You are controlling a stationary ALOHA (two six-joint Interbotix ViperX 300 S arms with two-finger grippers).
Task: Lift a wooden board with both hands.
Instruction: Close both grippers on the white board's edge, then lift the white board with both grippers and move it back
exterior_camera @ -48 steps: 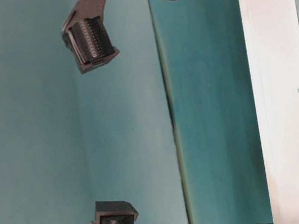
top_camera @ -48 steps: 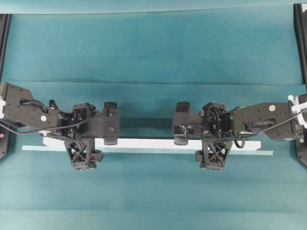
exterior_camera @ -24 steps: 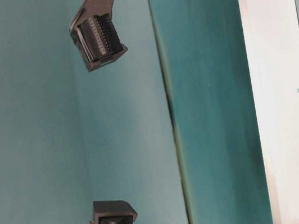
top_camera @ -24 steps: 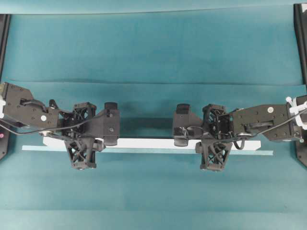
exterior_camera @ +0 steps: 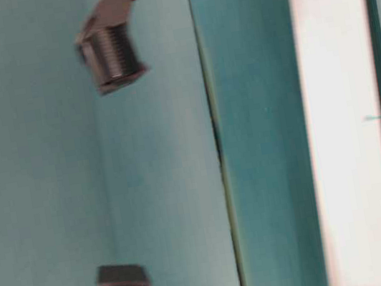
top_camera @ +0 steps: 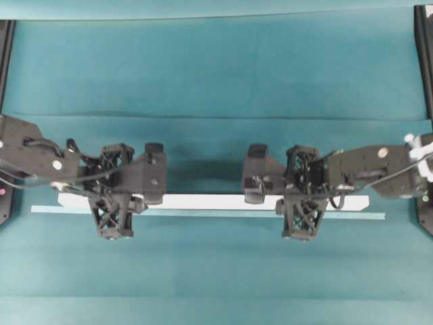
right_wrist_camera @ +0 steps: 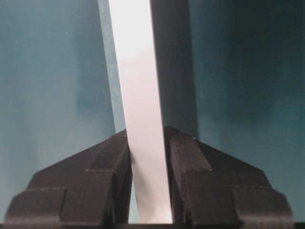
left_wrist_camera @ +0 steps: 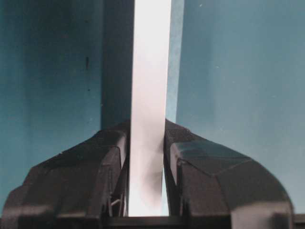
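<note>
The wooden board [top_camera: 203, 202] is a long white plank running left to right across the teal cloth. My left gripper [top_camera: 114, 201] is shut on it near its left end, and my right gripper [top_camera: 301, 201] is shut on it near its right end. In the left wrist view the board [left_wrist_camera: 150, 95] runs straight between the black fingers [left_wrist_camera: 112, 162], which press on both its edges. The right wrist view shows the same grip on the board [right_wrist_camera: 140, 95] by the right gripper [right_wrist_camera: 147, 162]. The table-level view is blurred, and there the board [exterior_camera: 344, 126] stands slightly apart from the tape line.
A thin pale teal tape strip [top_camera: 375, 216] lies on the cloth alongside the board's near edge. A fold in the cloth [top_camera: 216, 116] crosses behind the arms. Black frame posts [top_camera: 423, 54] stand at both side edges.
Both grippers have closed from wide open onto the board's edges. In the table-level view the board has since shifted away from the tape strip, and both arms have moved with it.
</note>
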